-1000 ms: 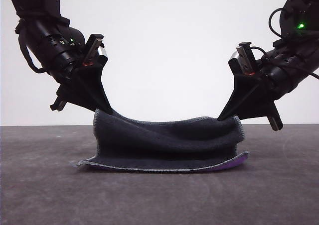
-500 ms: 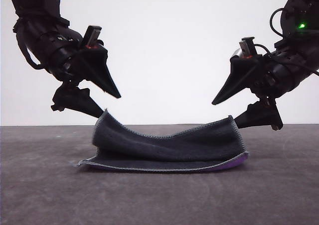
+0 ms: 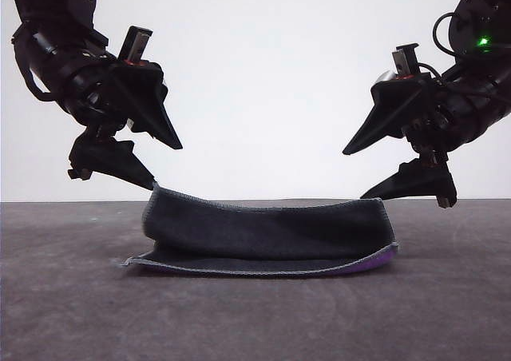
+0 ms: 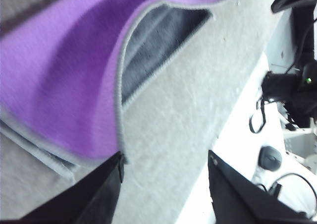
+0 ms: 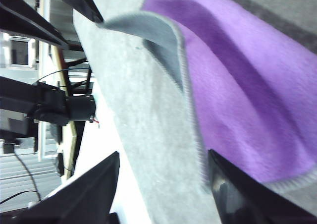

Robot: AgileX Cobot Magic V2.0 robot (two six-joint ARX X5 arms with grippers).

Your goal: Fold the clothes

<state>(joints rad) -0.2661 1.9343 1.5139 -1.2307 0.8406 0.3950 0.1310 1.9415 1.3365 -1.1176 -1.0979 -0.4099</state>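
Front view: folded cloth [image 3: 267, 237] lies below both spread hands.

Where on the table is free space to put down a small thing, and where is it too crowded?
The table is bare in front of the cloth, and on both outer sides of it. It is crowded above the cloth's two rear corners, where the open left gripper and the open right gripper hover close.

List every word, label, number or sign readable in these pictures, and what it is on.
None: no readable text on the cloth, the left gripper, the right gripper or the table.
The green light on the right arm is a plain dot, not a sign.
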